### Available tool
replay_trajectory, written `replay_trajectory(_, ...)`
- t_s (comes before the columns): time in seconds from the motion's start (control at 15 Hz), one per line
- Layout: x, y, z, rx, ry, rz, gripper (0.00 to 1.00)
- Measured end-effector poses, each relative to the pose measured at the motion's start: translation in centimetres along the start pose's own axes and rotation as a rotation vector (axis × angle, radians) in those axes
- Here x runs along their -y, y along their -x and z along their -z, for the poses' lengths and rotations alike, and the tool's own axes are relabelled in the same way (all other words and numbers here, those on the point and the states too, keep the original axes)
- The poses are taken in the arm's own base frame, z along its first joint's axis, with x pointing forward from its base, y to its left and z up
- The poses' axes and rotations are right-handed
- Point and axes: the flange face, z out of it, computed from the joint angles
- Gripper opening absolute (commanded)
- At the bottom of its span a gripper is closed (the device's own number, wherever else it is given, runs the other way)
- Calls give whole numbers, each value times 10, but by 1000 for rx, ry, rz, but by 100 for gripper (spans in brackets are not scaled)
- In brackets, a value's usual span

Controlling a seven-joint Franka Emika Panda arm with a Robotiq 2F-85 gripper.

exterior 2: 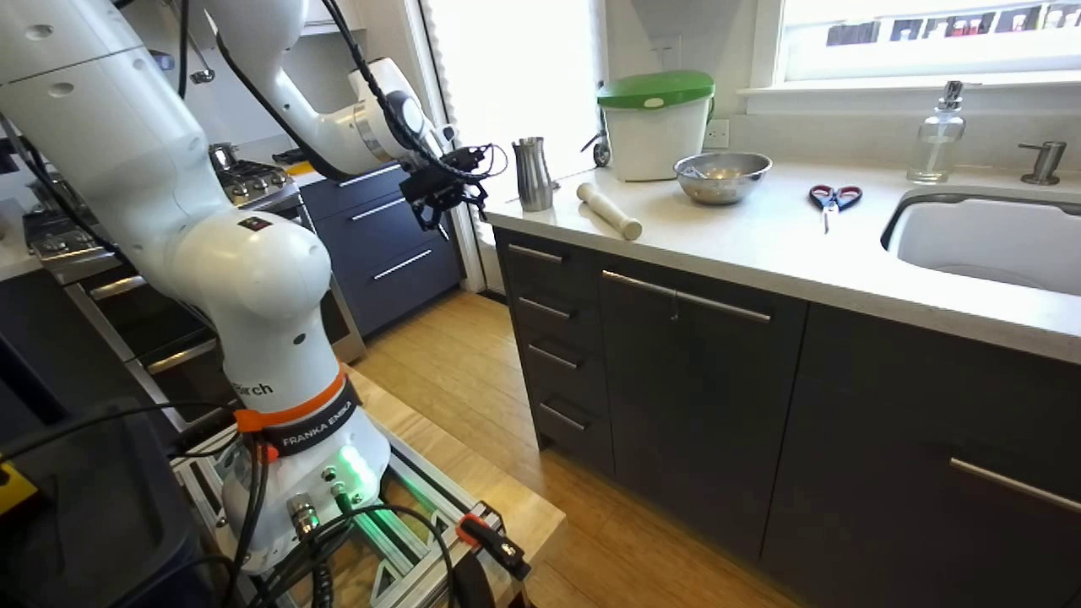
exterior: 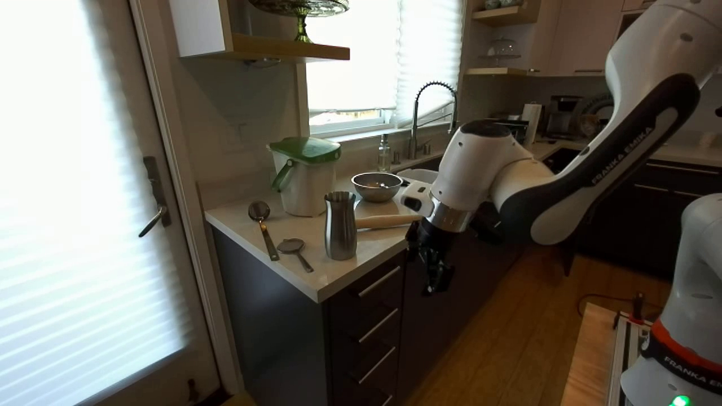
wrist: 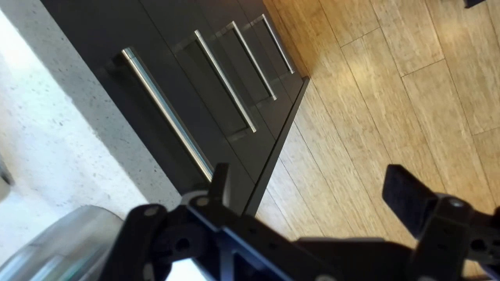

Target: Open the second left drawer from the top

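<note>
The second left drawer from the top [exterior 2: 545, 308] is a dark flat front with a slim silver bar handle, in a stack under the counter corner. It is shut, so its inside is hidden. It also shows in an exterior view [exterior: 379, 325] and in the wrist view [wrist: 225, 80], between matching fronts. My gripper [wrist: 310, 175] is open and empty, its fingers wide apart. In both exterior views the gripper [exterior: 437, 285] [exterior 2: 460, 213] hangs in front of the cabinet near counter height, apart from the handles. In the wrist view the left finger overlaps the top drawer's handle [wrist: 168, 113].
A metal cup [exterior: 340, 225] stands at the counter's corner, close beside the gripper in the wrist view [wrist: 66, 246]. A wooden pestle [exterior 2: 610, 211], a steel bowl [exterior 2: 723, 177] and a green-lidded bin [exterior 2: 659, 127] are on the counter [exterior 2: 811, 236]. Wood floor [wrist: 375, 117] lies below.
</note>
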Motion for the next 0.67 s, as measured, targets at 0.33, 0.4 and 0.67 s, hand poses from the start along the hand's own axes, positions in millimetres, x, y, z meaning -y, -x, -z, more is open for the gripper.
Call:
replay_trajectory(0.33, 8, 18, -38, -83, 17, 204, 100)
replay_trajectory(0.4, 8, 19, -41, -83, 12, 211, 100)
replay_trajectory(0.67, 8, 19, -41, -86, 12, 222, 100)
